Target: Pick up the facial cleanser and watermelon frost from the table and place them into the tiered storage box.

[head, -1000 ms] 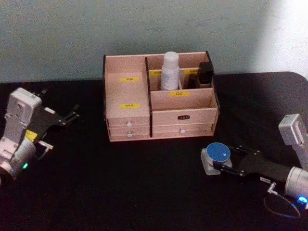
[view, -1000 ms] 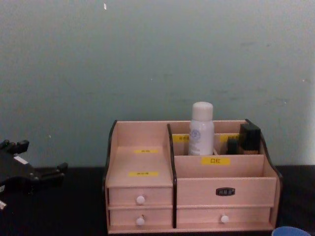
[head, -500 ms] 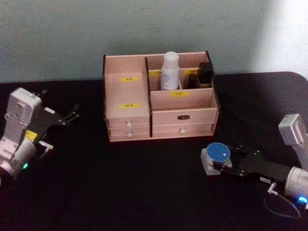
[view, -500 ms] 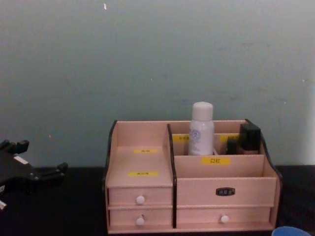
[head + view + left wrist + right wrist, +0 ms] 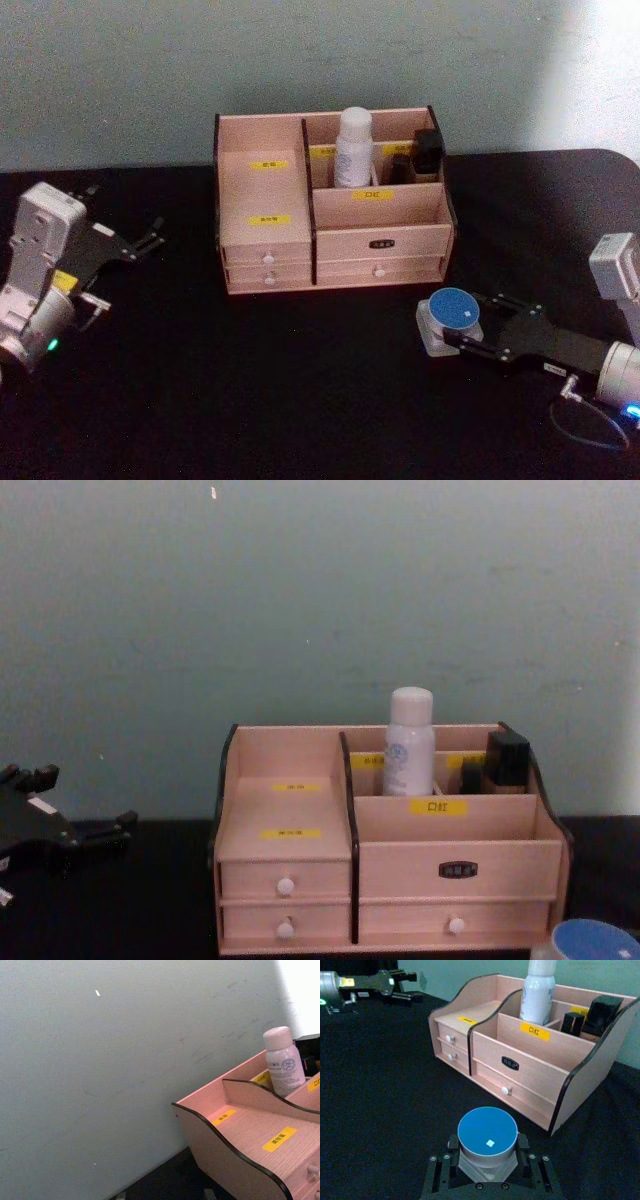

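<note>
The tiered storage box (image 5: 380, 241) (image 5: 455, 855) (image 5: 530, 1067) (image 5: 235, 1155) stands at the back middle of the black table. A white bottle (image 5: 353, 145) (image 5: 410, 745) (image 5: 537, 992) (image 5: 282, 1062) stands upright in its rear compartment. My right gripper (image 5: 462, 322) (image 5: 487, 1152) is shut on a squat clear jar with a round blue lid (image 5: 452, 310) (image 5: 486, 1135) (image 5: 592, 942), in front of the box's right end. I cannot tell from the labels which item is the facial cleanser and which the watermelon frost. My left gripper (image 5: 148, 240) (image 5: 85, 798) (image 5: 402, 985) rests open at the far left.
Black cosmetic items (image 5: 428, 150) (image 5: 507, 760) (image 5: 602, 1012) fill the box's rear right compartment. The front right compartment and the stepped left compartments hold nothing. A teal wall rises just behind the table. The table (image 5: 300, 380) has open room in front of the box.
My right gripper has carried the blue-lidded jar slightly straight up; it now shows higher in the chest view. The left arm has barely moved.
</note>
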`<state>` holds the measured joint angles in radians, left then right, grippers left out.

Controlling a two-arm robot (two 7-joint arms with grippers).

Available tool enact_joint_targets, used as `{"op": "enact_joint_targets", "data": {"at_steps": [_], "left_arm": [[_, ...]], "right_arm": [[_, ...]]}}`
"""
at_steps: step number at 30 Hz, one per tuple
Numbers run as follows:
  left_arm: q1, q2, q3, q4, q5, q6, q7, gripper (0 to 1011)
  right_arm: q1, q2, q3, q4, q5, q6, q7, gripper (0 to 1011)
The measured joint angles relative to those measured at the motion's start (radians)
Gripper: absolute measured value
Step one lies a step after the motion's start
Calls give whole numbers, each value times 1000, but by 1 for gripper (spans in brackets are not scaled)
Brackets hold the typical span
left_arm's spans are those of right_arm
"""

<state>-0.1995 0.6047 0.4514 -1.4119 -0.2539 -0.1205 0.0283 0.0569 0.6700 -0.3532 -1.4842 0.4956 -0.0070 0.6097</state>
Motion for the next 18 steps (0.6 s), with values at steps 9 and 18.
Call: {"op": "enact_joint_targets", "data": {"at_steps": [9,18], "left_arm": [[0,0,0,0,0,0,0,1001],[0,0,0,0,0,0,0,1001]], "right_arm": [[-6,8,6,-11,13,-32,24,685],[3,9,-1,-10,16,-53,45,685]]}}
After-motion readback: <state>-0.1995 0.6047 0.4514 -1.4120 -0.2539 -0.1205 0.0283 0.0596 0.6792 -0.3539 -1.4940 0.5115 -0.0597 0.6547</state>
